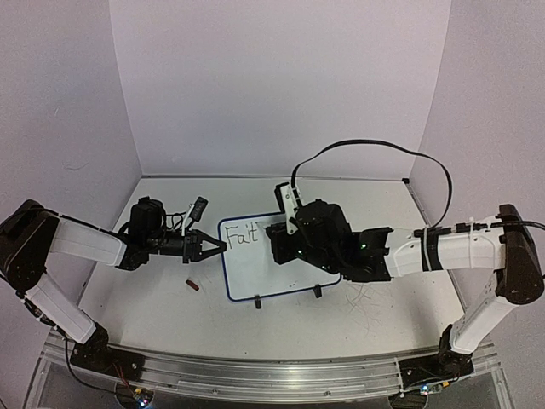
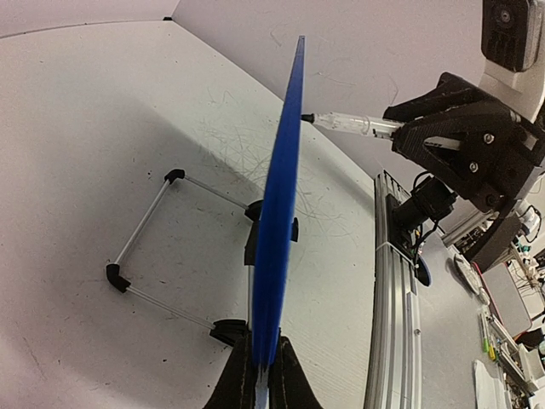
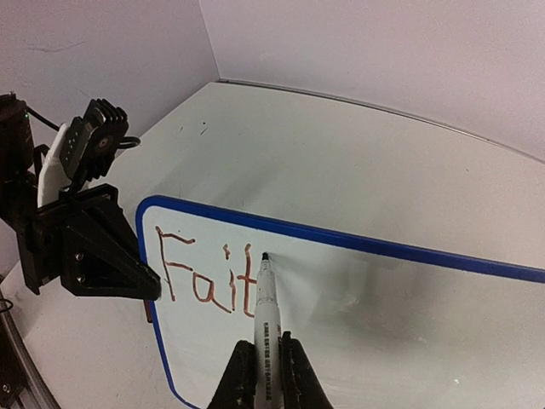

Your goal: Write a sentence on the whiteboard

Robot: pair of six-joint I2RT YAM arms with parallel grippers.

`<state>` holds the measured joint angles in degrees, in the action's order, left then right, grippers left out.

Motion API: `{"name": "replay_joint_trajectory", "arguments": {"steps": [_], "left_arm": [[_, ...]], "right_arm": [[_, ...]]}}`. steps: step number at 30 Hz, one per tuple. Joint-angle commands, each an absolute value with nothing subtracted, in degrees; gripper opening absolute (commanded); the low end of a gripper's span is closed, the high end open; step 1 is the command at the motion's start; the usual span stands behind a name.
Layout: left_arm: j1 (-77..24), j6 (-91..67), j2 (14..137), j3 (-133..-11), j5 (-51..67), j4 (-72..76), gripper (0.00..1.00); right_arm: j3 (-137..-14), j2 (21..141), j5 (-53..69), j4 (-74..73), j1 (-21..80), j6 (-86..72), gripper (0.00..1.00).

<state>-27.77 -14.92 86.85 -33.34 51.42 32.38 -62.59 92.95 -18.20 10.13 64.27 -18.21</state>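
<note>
Mid-table in the top view, the whiteboard [image 1: 255, 273] stands propped, its long axis left-right and its face toward the arms, with the left gripper [image 1: 215, 247] clamped on its left rim. The left wrist view shows it edge-on, so a hard press could tip it backward. In the right wrist view, the right gripper [image 3: 268, 375] pinches the marker [image 3: 265, 307], tip beside the sentence [image 3: 204, 277], so far "Fait"; a slip would smear it.
</note>
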Motion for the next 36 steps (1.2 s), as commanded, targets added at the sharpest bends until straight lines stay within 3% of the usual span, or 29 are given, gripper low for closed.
{"name": "replay_joint_trajectory", "arguments": {"steps": [1, 36], "left_arm": [[-28.02, -14.33, 85.48, -34.81, 52.46, 31.73, 0.00], [-28.05, -14.23, 85.34, -35.16, 52.41, 31.37, 0.00]], "right_arm": [[-65.02, 92.93, -20.33, 11.70, 64.17, -17.51, 0.00], [-59.89, 91.69, -19.67, 5.66, 65.45, -24.41, 0.00]]}}
